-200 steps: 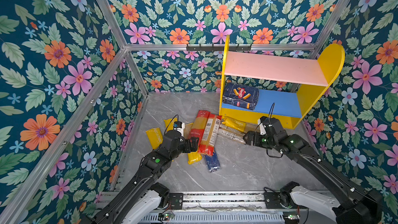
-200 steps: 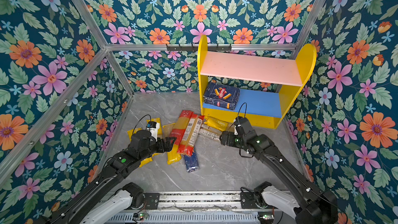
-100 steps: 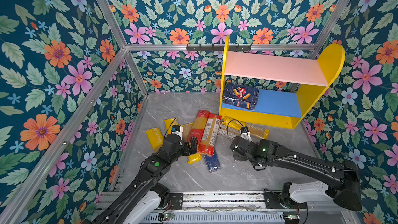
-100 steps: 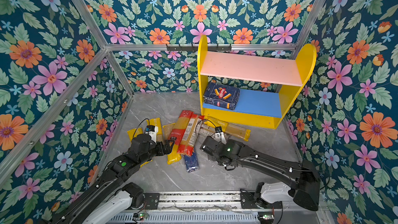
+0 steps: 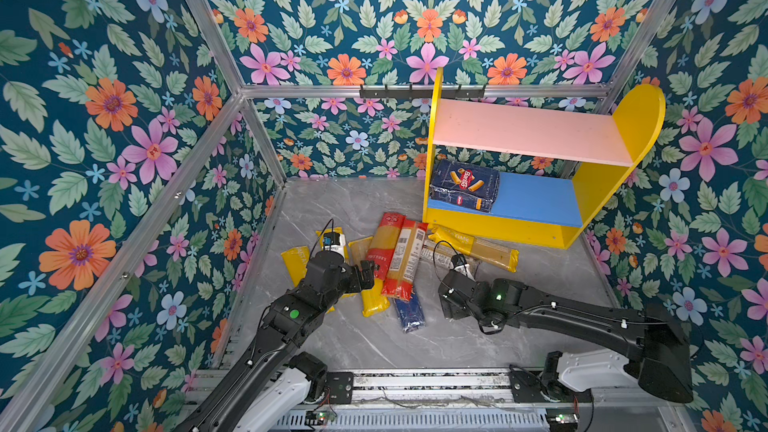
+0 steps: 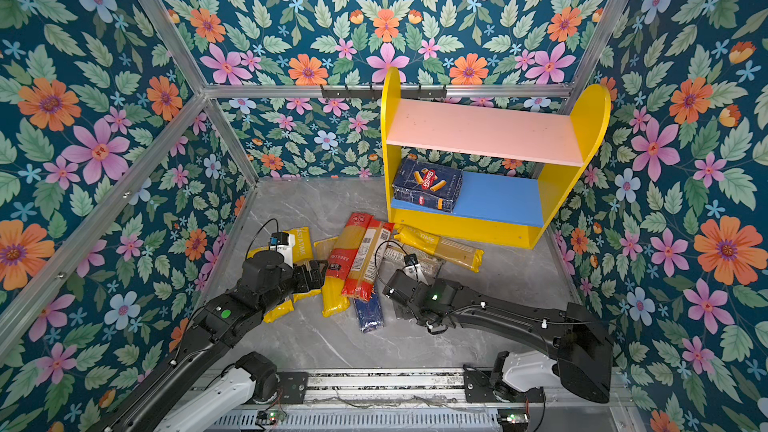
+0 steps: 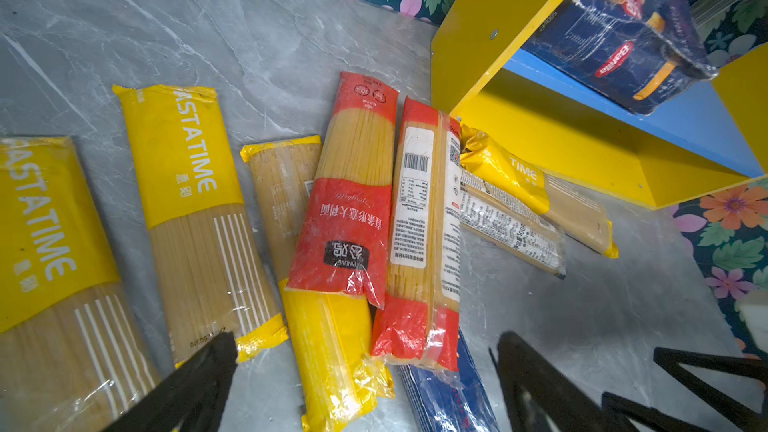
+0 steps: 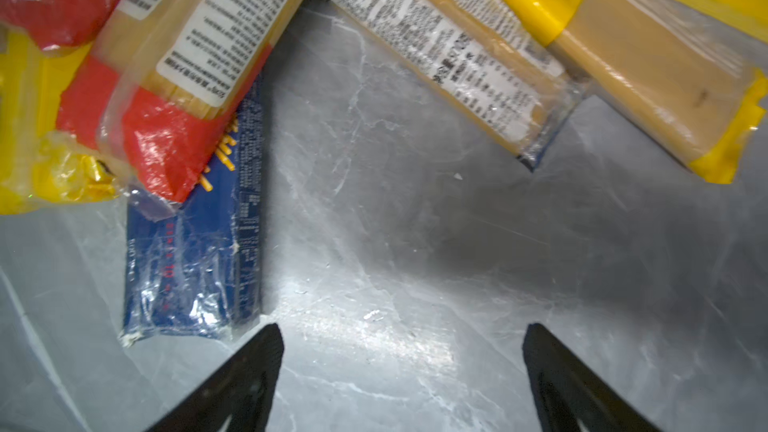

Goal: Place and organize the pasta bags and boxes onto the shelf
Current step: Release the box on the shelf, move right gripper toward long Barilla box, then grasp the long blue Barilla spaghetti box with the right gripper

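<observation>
The shelf [image 5: 536, 135] stands at the back right, with the wide pasta box [image 5: 464, 184] lying on its blue lower board [image 5: 540, 197]. On the floor in front lies a pile of bags: two red-ended ones [image 5: 399, 251], several yellow-ended ones [image 5: 473, 245], and a white-labelled one [image 8: 449, 47]. The narrow pasta box [image 5: 409, 311] sticks out from under the red bags. My left gripper [image 5: 368, 274] hangs open over the pile's near ends [image 7: 365, 337]. My right gripper [image 5: 448, 305] is open low over bare floor [image 8: 404, 328], just right of the narrow box [image 8: 191, 251].
Floral walls with aluminium rails [image 5: 415, 91] close in the marble floor [image 5: 540, 284] on three sides. Two more yellow bags [image 7: 187, 209] lie left of the pile. The pink upper board [image 6: 482, 130] holds nothing.
My right arm swung from the shelf front down toward the near middle floor, beside the narrow box. My left gripper edged slightly up and to the left.
</observation>
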Controlling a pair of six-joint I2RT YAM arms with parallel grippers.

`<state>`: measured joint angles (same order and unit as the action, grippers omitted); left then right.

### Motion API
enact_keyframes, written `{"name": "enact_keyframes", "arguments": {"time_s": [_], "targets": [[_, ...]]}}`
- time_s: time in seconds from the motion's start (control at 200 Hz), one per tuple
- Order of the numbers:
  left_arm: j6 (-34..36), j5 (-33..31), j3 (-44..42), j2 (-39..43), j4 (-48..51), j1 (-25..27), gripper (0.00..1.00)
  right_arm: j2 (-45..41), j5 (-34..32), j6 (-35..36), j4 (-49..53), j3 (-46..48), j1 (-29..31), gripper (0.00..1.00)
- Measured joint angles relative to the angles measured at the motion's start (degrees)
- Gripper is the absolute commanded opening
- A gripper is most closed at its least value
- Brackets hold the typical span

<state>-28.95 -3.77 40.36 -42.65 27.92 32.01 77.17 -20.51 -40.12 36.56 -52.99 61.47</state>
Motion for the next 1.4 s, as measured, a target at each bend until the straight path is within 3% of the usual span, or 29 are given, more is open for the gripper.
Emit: {"name": "enact_keyframes", "arguments": {"time_s": [0.075,0.255,0.435,0.615,0.955,1.26,1.4], "targets": [[0.5,-0.6,0.2,-0.7,0.2,0.0,1.0,2.5,1.5,0.0,-2.9,0.0,2.1,0.99],[0.9,-2.0,1.3,-1.1,0.5,-0.1,1.0,11.3,3.6,-0.1,-9.6,-2.7,8.8,0.99],[2.0,-3.4,2.9,-0.9,1.8,-0.2,1.0,23.0,0.3,-1.1,-12.8,-8.9,14.8,0.99],[2.2,-4.2,3.4,1.1,3.5,-0.4,1.0,28.9,-3.8,-3.3,-14.3,-10.7,15.2,0.99],[2.4,-5.5,4.0,4.6,5.6,-0.5,1.0,31.2,-6.9,-6.5,-19.7,-9.2,15.2,0.99],[2.4,-5.5,3.5,4.9,6.4,-0.5,1.0,33.0,-10.7,-8.2,-26.3,-7.5,15.4,0.87],[2.4,-5.4,3.1,5.6,6.4,-0.5,1.0,33.4,-12.5,-9.4,-27.6,-6.5,15.4,0.75]]}}
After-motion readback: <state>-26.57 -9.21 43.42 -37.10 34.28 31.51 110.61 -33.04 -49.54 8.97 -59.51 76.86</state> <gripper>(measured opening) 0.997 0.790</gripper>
